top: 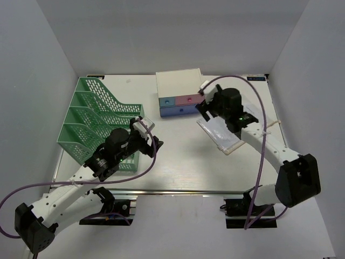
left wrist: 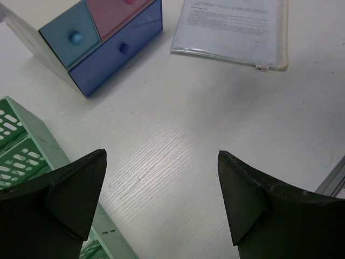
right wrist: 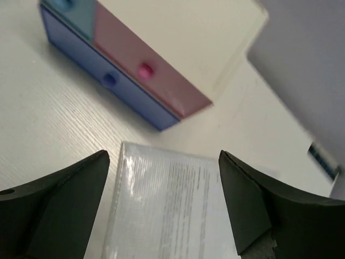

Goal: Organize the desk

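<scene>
Desk long axis left-right, flat beneath left gripper, jaws apart, right gripper, jaws apart, over document sleeve beside drawer box

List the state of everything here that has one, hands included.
drawer box: all three drawers shut
document pouch: lying flat, papers inside
file rack: upright, slots look empty
left hand: open, empty, over bare desk
right hand: open, empty, above the document pouch
</scene>
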Controlling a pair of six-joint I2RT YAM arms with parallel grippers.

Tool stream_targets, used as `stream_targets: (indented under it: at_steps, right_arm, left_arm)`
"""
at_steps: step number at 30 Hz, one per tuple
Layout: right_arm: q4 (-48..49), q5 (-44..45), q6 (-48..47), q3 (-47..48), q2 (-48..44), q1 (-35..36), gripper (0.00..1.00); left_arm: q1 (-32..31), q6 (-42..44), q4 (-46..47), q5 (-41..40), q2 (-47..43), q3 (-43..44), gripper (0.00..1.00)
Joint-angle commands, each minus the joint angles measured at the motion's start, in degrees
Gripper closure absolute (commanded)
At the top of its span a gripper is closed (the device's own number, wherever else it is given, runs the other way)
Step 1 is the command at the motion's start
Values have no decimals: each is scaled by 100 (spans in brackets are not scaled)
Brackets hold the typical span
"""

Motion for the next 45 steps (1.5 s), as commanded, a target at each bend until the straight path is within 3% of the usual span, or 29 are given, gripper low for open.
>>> stream_targets:
  at_steps: [1,7,13,24,32,45]
  right_arm:
    - [-1024,-152,1726,69,-38,-639,13]
    - [-2335,-769,3046,35,-249,-1975,28]
    - [-3390,-585,3943,35,-345,-2758,26]
    - [-3364,380,4954,-580,-276,-3690,24]
    - [-3189,259,5271,-572,348,-4130,29]
    - [-2714,-189,5411,-546,1201,-4253,29]
  left_arm:
    - [6,40,150,265,-198,-76,6]
    - [6,48,124,284,-260,-111,5]
    - [6,57,124,450,-260,-85,5]
    - [6,66,159,687,-313,-85,4]
    - [6,101,151,864,-313,-67,3]
    - [6,110,168,1039,-348,-58,3]
